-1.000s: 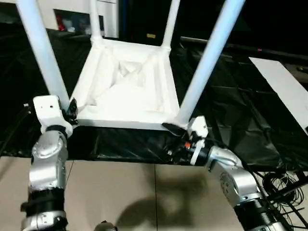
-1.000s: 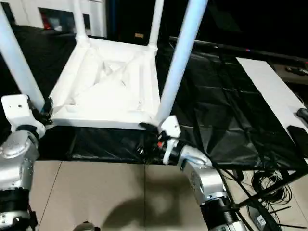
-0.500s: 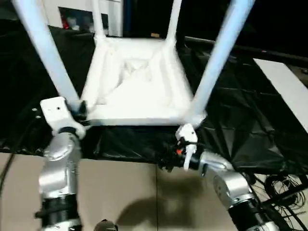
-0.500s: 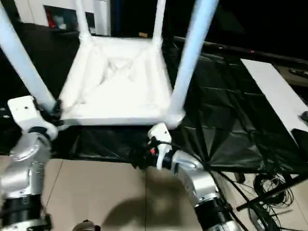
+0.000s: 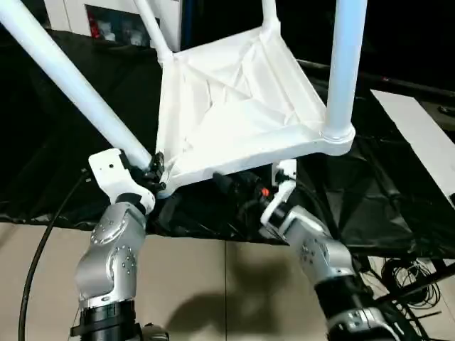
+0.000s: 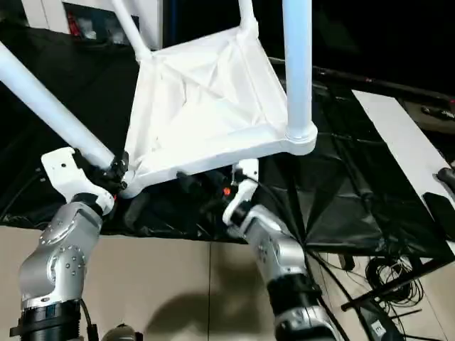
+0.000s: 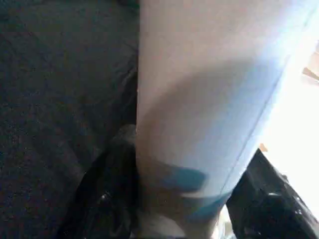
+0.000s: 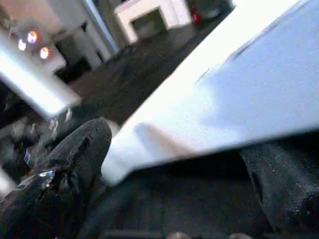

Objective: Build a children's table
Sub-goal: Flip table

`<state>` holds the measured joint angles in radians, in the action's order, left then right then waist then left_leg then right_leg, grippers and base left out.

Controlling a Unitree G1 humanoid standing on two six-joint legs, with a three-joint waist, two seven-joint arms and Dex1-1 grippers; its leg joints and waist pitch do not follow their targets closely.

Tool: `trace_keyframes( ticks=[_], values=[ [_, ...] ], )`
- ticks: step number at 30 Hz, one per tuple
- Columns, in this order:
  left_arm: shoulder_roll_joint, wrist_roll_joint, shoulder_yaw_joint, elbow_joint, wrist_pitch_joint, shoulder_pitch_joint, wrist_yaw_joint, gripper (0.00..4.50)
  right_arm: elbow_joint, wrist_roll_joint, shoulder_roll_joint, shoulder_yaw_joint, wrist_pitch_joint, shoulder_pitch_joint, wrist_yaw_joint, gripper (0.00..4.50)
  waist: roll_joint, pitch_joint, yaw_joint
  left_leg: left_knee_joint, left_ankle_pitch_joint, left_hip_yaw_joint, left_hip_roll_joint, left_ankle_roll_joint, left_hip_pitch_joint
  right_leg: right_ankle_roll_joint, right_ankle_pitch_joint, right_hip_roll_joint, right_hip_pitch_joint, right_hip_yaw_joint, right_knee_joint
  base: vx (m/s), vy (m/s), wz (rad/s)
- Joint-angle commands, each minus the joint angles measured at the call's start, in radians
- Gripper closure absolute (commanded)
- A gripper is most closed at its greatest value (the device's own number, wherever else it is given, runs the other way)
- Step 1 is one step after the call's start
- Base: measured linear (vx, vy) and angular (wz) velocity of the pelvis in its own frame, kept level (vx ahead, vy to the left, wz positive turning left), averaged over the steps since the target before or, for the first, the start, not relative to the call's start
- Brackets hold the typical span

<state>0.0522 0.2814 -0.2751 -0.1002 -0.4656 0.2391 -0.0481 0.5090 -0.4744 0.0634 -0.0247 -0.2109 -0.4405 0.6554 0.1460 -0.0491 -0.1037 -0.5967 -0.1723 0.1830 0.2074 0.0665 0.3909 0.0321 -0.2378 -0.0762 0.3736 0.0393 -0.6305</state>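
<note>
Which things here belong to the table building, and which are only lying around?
Job: white tabletop; tube legs, e.g.; left end effector; right end effector.
Lying about: black sheet; white cabinet; cables.

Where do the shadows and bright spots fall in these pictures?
Left eye view: a soft shadow lies on the beige floor between the arms, and the black sheet shines along its creases. Left wrist view: a shadow crosses the white leg, with strong glare beside it. Right wrist view: three small lights glow in the background.
</note>
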Motion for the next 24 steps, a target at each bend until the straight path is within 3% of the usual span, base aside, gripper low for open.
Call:
trace_keyframes(
  ticks=[1, 2, 3, 9, 15, 16, 17, 19, 20, 22, 23, 24],
  values=[
    [0.034, 0.073, 0.035, -0.001, -0.024, -0.011, 0.001, 2.39, 0.012, -0.027, -0.003, -0.044, 0.019, -0.023, -0.015, 0.00, -0.013, 0.056, 0.004, 0.073, -0.086, -0.008, 0.032, 0.016, -0.032, -0.149, 0.081, -0.052, -0.025, -0.032, 0.060, 0.000, 0.000, 0.00],
    [0.032, 0.075, 0.037, -0.003, -0.024, -0.011, 0.003, 2.39, 0.023, -0.035, 0.002, -0.057, 0.015, -0.033, -0.022, 0.00, -0.012, 0.057, 0.004, 0.072, -0.078, -0.008, 0.032, 0.018, -0.032, -0.148, 0.092, -0.051, -0.026, -0.032, 0.058, 0.000, 0.000, 0.00],
    [0.032, 0.077, 0.039, -0.007, -0.027, -0.014, 0.004, 2.39, 0.070, -0.066, 0.016, -0.105, 0.014, -0.074, -0.057, 0.00, -0.005, 0.057, 0.005, 0.071, -0.071, -0.008, 0.031, 0.015, -0.031, -0.148, 0.099, -0.051, -0.027, -0.032, 0.058, 0.000, 0.000, 0.00],
    [0.039, 0.053, 0.042, -0.021, -0.042, -0.019, -0.006, 2.39, 0.166, -0.107, 0.026, -0.174, 0.027, -0.148, -0.111, 0.00, -0.009, 0.059, 0.004, 0.069, -0.050, -0.006, 0.030, 0.012, -0.033, -0.147, 0.112, -0.051, -0.028, -0.031, 0.055, 0.000, 0.000, 0.00],
    [0.011, 0.004, 0.096, -0.032, -0.035, -0.039, -0.027, 2.39, 0.246, -0.232, 0.045, -0.291, 0.017, -0.233, -0.117, 0.00, -0.011, 0.062, 0.007, 0.067, -0.039, -0.007, 0.031, 0.007, -0.033, -0.151, 0.131, -0.052, -0.030, -0.029, 0.052, 0.000, 0.000, 0.00],
    [0.008, 0.002, 0.100, -0.033, -0.034, -0.040, -0.028, 2.39, 0.253, -0.238, 0.046, -0.300, 0.016, -0.238, -0.117, 0.28, -0.010, 0.063, 0.007, 0.066, -0.030, -0.006, 0.030, 0.001, -0.033, -0.155, 0.145, -0.051, -0.030, -0.029, 0.050, 0.000, 0.000, 0.00],
    [0.001, -0.007, 0.115, -0.040, -0.031, -0.045, -0.027, 2.39, 0.291, -0.270, 0.047, -0.347, 0.002, -0.263, -0.120, 0.35, -0.009, 0.063, 0.007, 0.064, -0.019, -0.005, 0.030, -0.003, -0.032, -0.157, 0.156, -0.051, -0.031, -0.030, 0.049, 0.000, 0.000, 0.00],
    [0.000, -0.010, 0.119, -0.042, -0.030, -0.046, -0.026, 2.39, 0.303, -0.278, 0.047, -0.358, -0.003, -0.269, -0.119, 0.47, -0.010, 0.064, 0.007, 0.064, -0.019, -0.005, 0.029, -0.007, -0.031, -0.162, 0.151, -0.050, -0.031, -0.029, 0.049, 0.000, 0.000, 0.00],
    [-0.005, -0.015, 0.125, -0.044, -0.029, -0.047, -0.029, 2.39, 0.314, -0.290, 0.048, -0.371, -0.011, -0.271, -0.119, 0.47, -0.017, 0.064, 0.006, 0.064, -0.016, -0.005, 0.029, -0.004, -0.031, -0.163, 0.154, -0.051, -0.031, -0.029, 0.048, 0.000, 0.000, 0.00],
    [-0.012, -0.023, 0.131, -0.048, -0.031, -0.048, -0.036, 2.39, 0.335, -0.307, 0.047, -0.389, -0.013, -0.275, -0.125, 0.77, -0.015, 0.066, 0.006, 0.062, -0.003, -0.005, 0.029, -0.006, -0.032, -0.165, 0.179, -0.050, -0.031, -0.028, 0.047, 0.000, 0.000, 0.00],
    [-0.014, -0.024, 0.131, -0.049, -0.032, -0.049, -0.038, 2.39, 0.341, -0.311, 0.047, -0.394, -0.012, -0.276, -0.127, 0.82, -0.030, 0.066, 0.002, 0.063, 0.001, -0.007, 0.029, -0.002, -0.033, -0.168, 0.188, -0.050, -0.030, -0.027, 0.044, 0.000, 0.000, 0.00],
    [-0.017, -0.026, 0.131, -0.052, -0.035, -0.050, -0.042, 2.39, 0.349, -0.314, 0.047, -0.398, -0.010, -0.277, -0.125, 0.91, -0.024, 0.066, 0.005, 0.063, -0.001, -0.005, 0.028, -0.001, -0.032, -0.168, 0.190, -0.048, -0.030, -0.027, 0.047, 0.000, 0.000, 0.00]
  ],
)
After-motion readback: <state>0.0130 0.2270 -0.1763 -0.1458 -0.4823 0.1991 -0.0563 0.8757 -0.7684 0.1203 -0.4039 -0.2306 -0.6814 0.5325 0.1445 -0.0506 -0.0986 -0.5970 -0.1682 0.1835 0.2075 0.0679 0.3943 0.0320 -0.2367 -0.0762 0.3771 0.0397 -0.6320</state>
